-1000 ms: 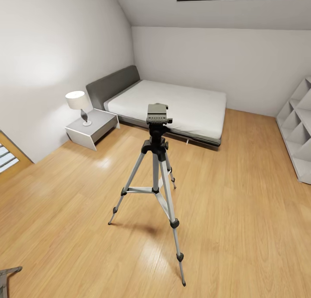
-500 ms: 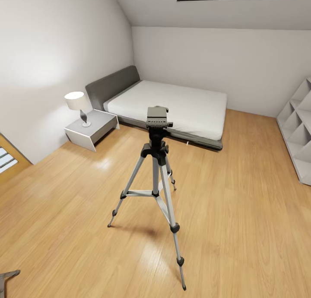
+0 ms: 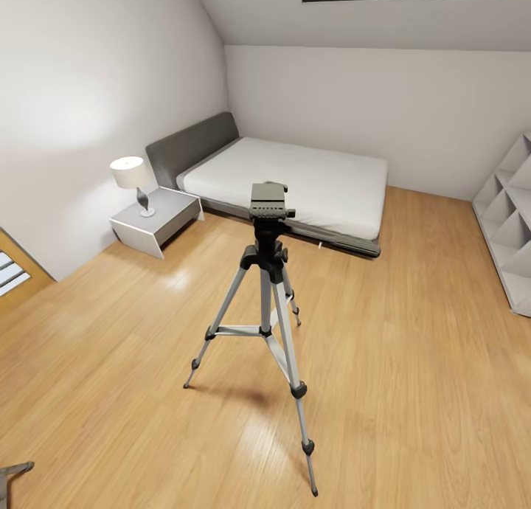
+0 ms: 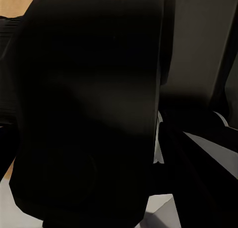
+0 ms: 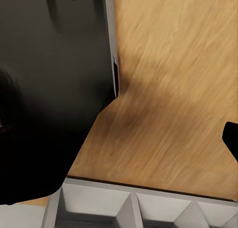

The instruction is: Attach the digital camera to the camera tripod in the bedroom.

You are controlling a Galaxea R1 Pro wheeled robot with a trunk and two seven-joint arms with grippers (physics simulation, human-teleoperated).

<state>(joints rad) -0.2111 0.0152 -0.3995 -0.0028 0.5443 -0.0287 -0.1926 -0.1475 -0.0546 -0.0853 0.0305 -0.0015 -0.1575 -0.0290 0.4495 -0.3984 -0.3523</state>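
The camera tripod [image 3: 267, 273] stands on the light wood floor in the middle of the bedroom, in the head view. Its three silver legs are spread and its grey-black head plate [image 3: 268, 199] is bare and faces up. In the left wrist view a matte-black bulging body, the digital camera [image 4: 89, 114], sits right against the lens, held in my left gripper, whose fingers are hidden by it. The right wrist view looks down at the floor; my right gripper [image 5: 168, 139] looks open, with one dark fingertip [image 5: 231, 138] at the picture's edge and nothing between.
Beyond the tripod lies a low grey bed [image 3: 295, 177] with a white mattress. A white nightstand [image 3: 158, 217] with a lamp [image 3: 129, 171] stands at its left. A white shelf unit [image 3: 512, 229] lines the right wall. A stair opening [image 3: 9, 269] is at far left.
The head view shifted slightly a second ago, leaving the tripod a touch lower in the picture. In the last half second nothing has moved.
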